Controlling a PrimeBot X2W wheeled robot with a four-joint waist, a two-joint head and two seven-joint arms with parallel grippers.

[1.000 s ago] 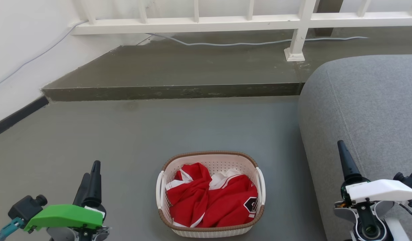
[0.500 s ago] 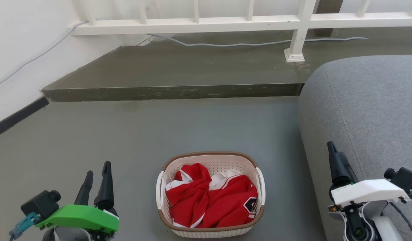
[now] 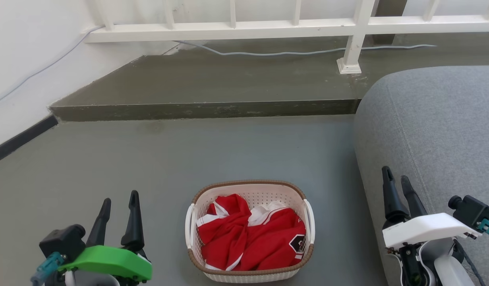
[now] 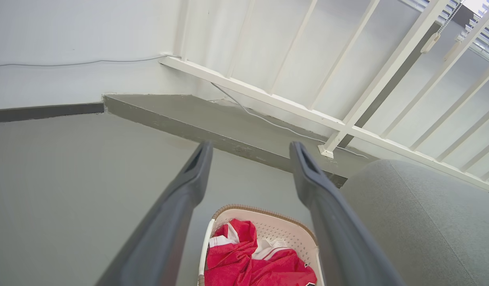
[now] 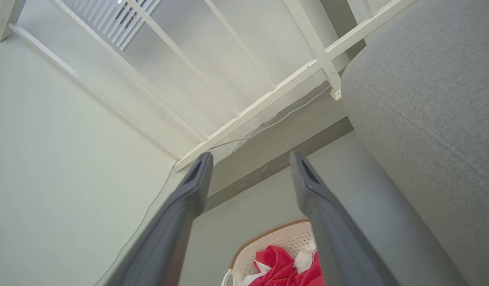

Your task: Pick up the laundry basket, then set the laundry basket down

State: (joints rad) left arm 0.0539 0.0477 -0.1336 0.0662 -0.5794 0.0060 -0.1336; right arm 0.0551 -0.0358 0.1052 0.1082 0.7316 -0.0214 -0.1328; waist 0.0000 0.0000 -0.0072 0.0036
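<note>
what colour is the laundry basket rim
The rim is brown, woven-look; head view shows it best.

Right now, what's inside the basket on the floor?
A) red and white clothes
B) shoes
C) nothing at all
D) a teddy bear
A: the laundry basket holds crumpled red and white clothing, piled up inside its perforated walls.
</note>
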